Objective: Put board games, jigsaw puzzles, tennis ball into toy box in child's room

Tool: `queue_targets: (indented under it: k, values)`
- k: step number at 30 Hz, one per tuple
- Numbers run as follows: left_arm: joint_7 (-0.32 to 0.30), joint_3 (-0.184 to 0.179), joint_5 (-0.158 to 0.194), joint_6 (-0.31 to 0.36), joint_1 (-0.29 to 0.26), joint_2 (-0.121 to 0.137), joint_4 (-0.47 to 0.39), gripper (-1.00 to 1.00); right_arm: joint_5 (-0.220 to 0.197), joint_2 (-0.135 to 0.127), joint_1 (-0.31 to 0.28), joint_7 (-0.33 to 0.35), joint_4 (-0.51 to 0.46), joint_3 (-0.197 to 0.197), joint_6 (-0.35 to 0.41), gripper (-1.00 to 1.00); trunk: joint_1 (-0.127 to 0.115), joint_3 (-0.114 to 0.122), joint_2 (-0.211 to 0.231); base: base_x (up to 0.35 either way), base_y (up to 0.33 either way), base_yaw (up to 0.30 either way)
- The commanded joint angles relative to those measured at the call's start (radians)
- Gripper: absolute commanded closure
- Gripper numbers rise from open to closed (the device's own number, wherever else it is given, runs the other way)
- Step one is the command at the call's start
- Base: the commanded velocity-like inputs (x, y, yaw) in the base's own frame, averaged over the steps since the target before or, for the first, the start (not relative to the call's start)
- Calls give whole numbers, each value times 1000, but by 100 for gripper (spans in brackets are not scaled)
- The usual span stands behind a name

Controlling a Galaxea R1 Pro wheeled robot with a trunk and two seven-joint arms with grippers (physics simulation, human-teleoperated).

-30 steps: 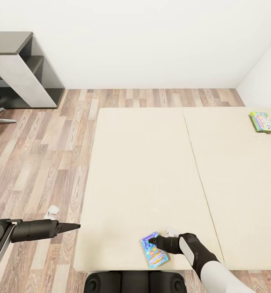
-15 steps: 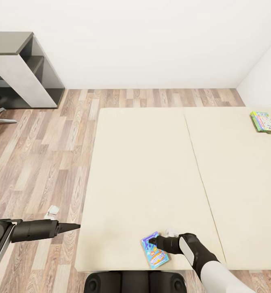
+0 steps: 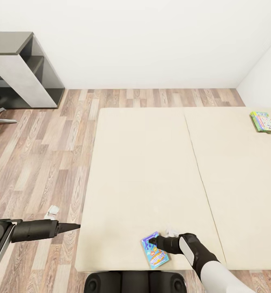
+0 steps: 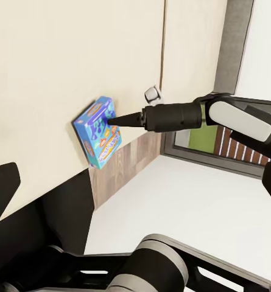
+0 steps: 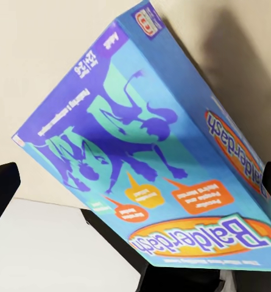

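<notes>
The blue board game (image 3: 154, 250) lies flat on the beige mattress of the bed (image 3: 151, 162), close to the near edge, just in front of the robot's base. In the right wrist view its lid (image 5: 153, 158) is seen close up: a blue and purple cartoon print with orange speech bubbles and the title "Balderdash" in an orange oval. That lettering cannot be read in the head view, where the box is only a small blue rectangle.

The right end effector (image 3: 153, 241) points at the box with its tip at the box's far edge. In the left wrist view the same end effector (image 4: 114, 120) is seen from the side, its fingers spread wide apart but seen edge-on as a narrow point that meets the box (image 4: 98, 132) at its upper edge. Whether it grasps the box or only touches it, I cannot tell.

The left end effector (image 3: 72, 226) is held out over the wood-plank floor (image 3: 42, 162) beside the bed, its fingers wide open with nothing between them.

A second board game (image 3: 263, 122), green with a pale printed lid, lies far off on the mattress, near the right edge of the head view and well apart from the blue one.

Beyond the floor, a grey shelf unit (image 3: 21, 69) stands against the white wall (image 3: 151, 40).
</notes>
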Motion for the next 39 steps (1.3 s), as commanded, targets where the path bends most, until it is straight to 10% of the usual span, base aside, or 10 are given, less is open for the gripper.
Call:
queue_targets:
  k: [1,39]
  values:
    - [-4,0,-1,11,0,0,0,-100,0,1,0,2,-1,-8,7,-100,0,-1,-1,0,0,0]
    - [-4,0,-1,11,0,0,0,-100,1,1,0,2,-1,-8,7,-100,0,-1,-1,0,73,0]
